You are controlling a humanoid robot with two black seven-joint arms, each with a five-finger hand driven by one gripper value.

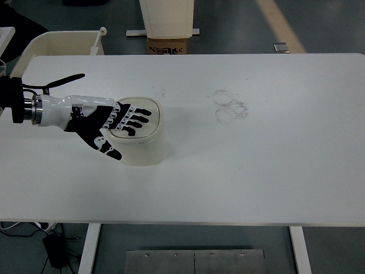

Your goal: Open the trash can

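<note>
A small cream trash can (147,145) with a rounded lid (150,124) stands on the white table (256,171), left of centre. My left hand (117,123), black and white, comes in from the left edge and lies flat over the lid. Its fingers (136,119) are spread across the lid top, and the thumb (108,149) points down past the can's left side. The lid looks closed. The right arm does not show.
Faint ring marks (230,106) stain the table to the right of the can. Beyond the table's far edge stand a cream bin (57,43) at the left and a cardboard box (169,45) under a white post.
</note>
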